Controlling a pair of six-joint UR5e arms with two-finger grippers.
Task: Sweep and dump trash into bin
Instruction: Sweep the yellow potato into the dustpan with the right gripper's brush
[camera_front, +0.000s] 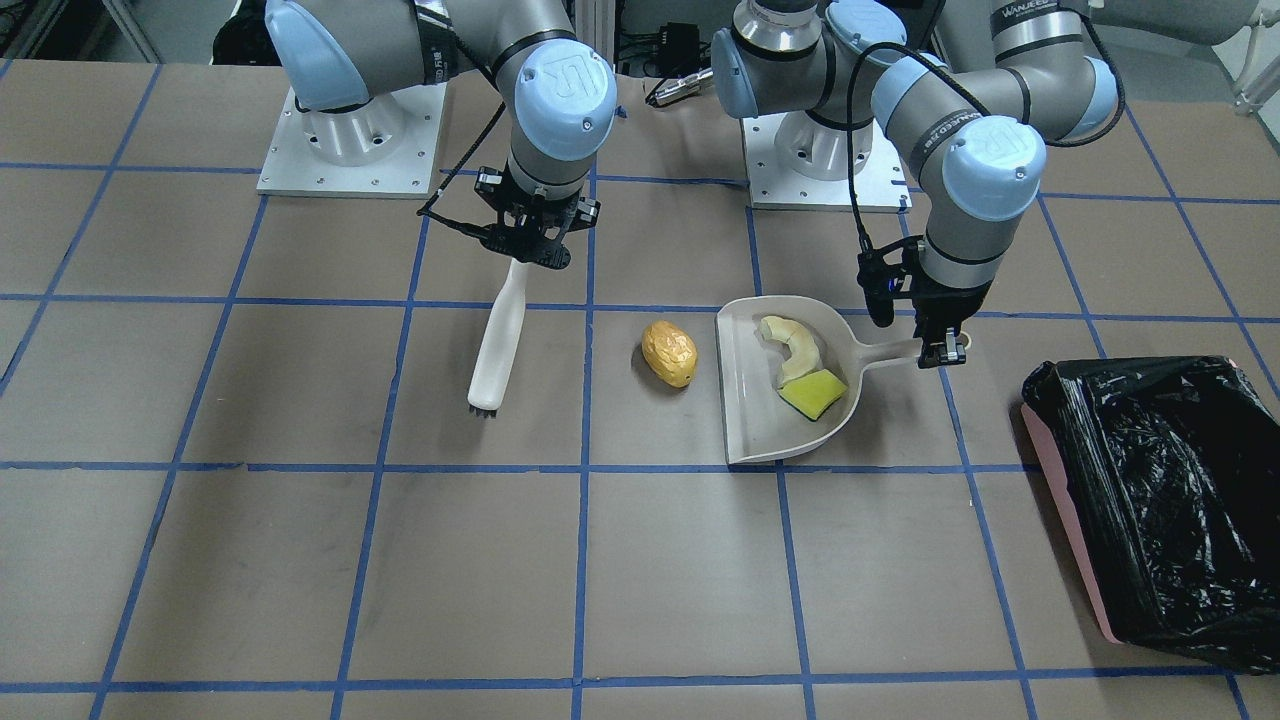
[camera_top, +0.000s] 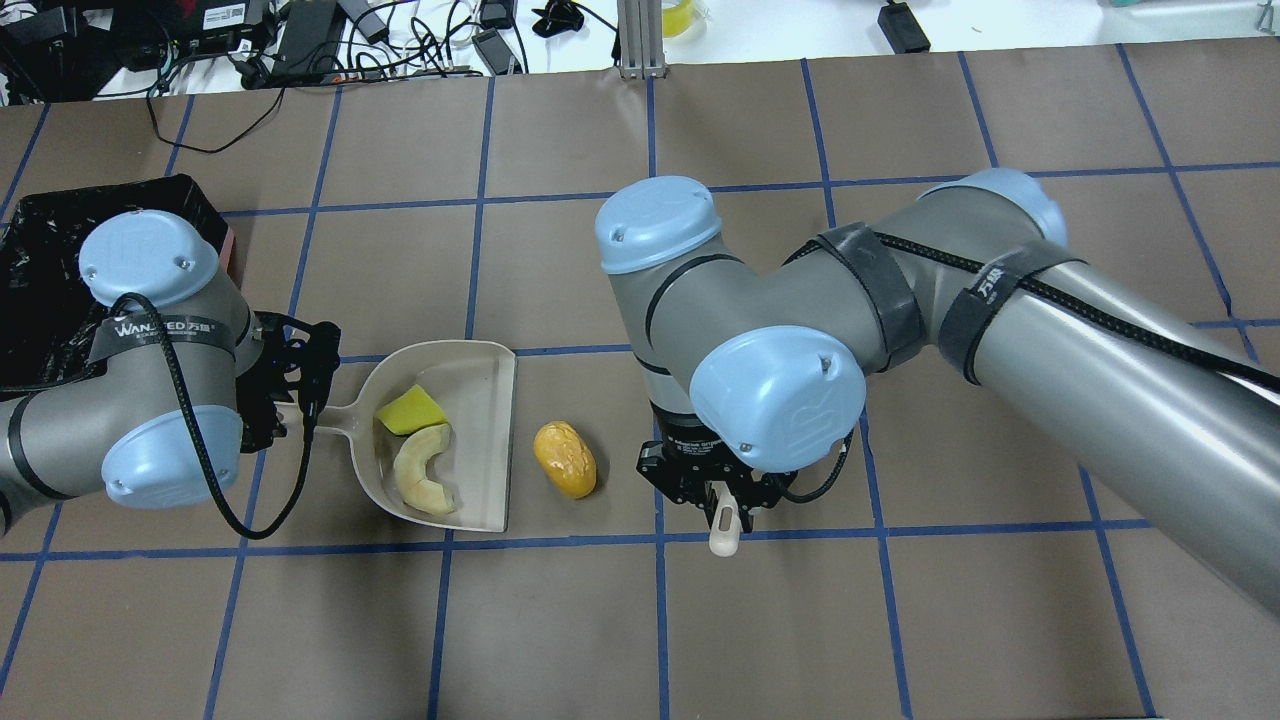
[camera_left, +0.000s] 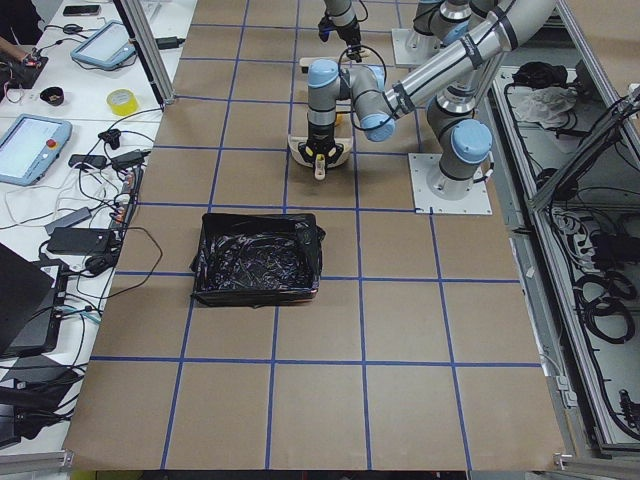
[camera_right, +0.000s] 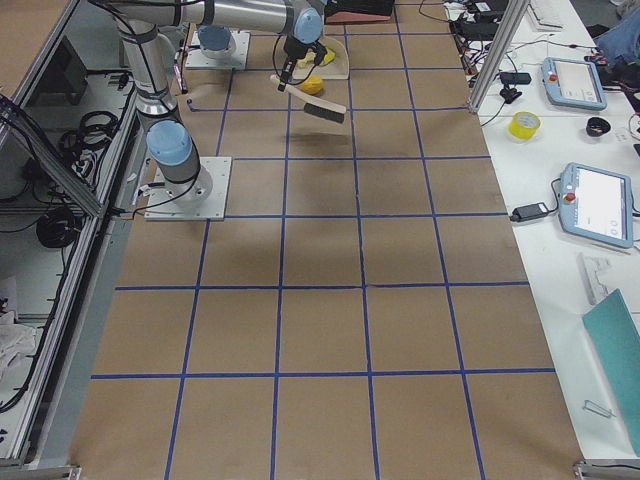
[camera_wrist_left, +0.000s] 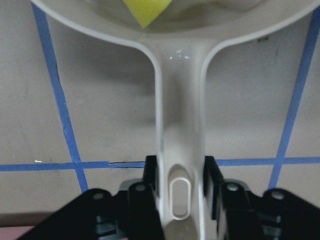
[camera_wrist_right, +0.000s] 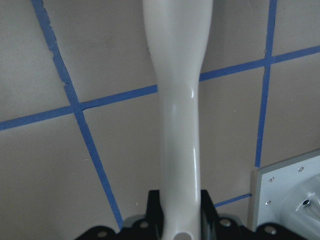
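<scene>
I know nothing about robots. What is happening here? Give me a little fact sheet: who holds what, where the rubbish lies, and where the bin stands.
Left gripper: shut on the handle of the dustpan
Right gripper: shut on the handle of the brush
In the dustpan: pale rind slice, yellow wedge
On the table: potato-like lump, between brush and dustpan mouth
Bin: black-lined, on the left arm's side, past the dustpan handle
</scene>
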